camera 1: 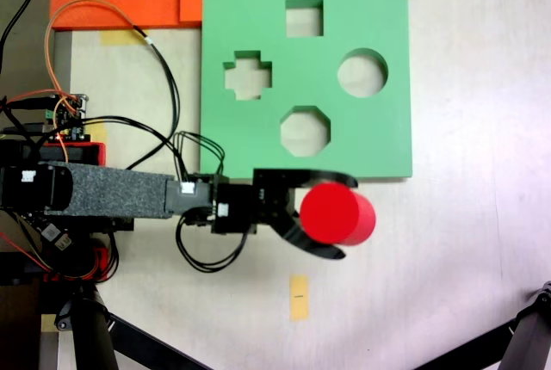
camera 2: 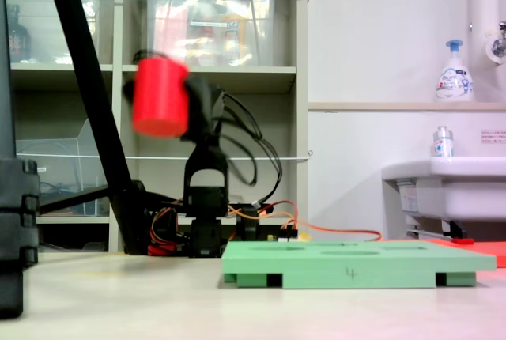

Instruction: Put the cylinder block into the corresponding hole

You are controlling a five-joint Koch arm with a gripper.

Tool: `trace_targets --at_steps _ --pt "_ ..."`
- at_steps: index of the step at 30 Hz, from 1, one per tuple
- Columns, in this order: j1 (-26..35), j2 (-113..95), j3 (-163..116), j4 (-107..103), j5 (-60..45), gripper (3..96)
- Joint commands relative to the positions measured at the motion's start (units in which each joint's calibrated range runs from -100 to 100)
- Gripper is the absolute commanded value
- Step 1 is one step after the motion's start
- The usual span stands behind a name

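Pale tabletop (camera 1: 482,241), shelving behind; gripper (camera 1: 331,213) clamped on the red cylinder (camera 1: 337,214), raised high off the table in the second exterior view (camera 2: 160,96), just short of the green board (camera 1: 258,151); round hole (camera 1: 362,73) empty, carry and insertion left.

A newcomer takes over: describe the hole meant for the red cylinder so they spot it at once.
Find the square green foam board on the table. In the first exterior view, the circular cutout sits nearest the first exterior view's right edge of the board. It alone is round; the others are square, cross-shaped and octagonal.
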Motion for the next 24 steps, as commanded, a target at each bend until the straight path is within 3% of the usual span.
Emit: trace_targets --at_steps 1,9,24 --pt "4.5 -0.5 10.2 -4.3 0.3 40.7" --pt "14.3 20.6 15.8 -5.1 -1.7 39.3" --pt "17.5 52.3 27.0 -2.3 -2.5 38.3"
